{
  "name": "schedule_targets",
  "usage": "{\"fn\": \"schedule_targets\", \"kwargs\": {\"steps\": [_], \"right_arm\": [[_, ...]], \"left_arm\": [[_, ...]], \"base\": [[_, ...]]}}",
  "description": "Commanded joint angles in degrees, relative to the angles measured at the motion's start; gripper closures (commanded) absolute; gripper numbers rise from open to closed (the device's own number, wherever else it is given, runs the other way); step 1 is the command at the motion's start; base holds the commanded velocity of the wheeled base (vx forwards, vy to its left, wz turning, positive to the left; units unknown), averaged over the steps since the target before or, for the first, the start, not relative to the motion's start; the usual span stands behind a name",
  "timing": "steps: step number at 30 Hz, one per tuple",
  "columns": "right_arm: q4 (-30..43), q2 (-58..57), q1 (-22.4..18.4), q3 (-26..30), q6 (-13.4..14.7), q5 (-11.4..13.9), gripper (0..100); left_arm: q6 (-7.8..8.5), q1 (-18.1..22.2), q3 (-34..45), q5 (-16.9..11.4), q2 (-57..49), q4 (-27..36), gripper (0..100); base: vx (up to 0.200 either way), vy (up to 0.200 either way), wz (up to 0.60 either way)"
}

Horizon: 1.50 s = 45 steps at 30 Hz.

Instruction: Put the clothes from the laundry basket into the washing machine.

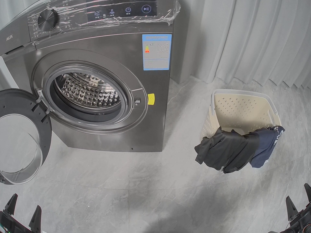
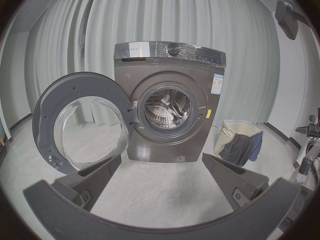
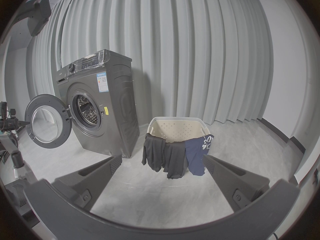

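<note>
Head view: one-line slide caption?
Open left gripper and right gripper low before the grey front-loading washing machine, round door open; black garment and navy garment drape over the cream perforated laundry basket.

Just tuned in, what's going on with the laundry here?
Nothing is being handled. The left gripper and right gripper are open and empty, low above the floor. The grey front-loading washing machine has its round door swung open, and no clothes show in its steel drum. A black garment and a navy garment hang over the cream plastic laundry basket's front rim.
</note>
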Motion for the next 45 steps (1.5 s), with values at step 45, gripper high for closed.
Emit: {"fn": "schedule_targets", "kwargs": {"steps": [45], "right_arm": [[-0.03, -0.59, 0.0, 1.01, -0.09, 0.03, 0]], "left_arm": [[-0.28, 0.03, 1.01, 0.31, -0.86, 0.06, 0]], "base": [[0.0, -0.12, 0.0]]}}
